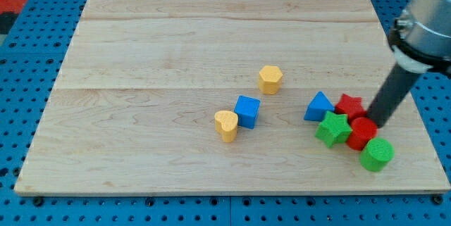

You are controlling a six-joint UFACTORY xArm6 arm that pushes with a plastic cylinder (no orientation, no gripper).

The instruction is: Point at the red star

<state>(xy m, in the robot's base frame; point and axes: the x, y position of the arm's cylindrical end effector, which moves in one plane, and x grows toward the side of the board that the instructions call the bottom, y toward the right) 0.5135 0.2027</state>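
Note:
The red star (348, 105) lies on the wooden board (176, 57) at the view's right, in a tight cluster of blocks. My tip (377, 122) is the lower end of the dark rod that comes down from the view's upper right. It sits just right of the red star, touching or nearly touching it, and just above the red round block (362, 133). The blue triangular block (319, 106) lies against the star's left side. The green star (333, 129) lies just below it.
A green round block (377, 155) lies at the cluster's lower right, near the board's right edge. A blue cube (246, 111) and a yellow heart (226, 124) touch near the middle. A yellow hexagonal block (270, 79) lies above them.

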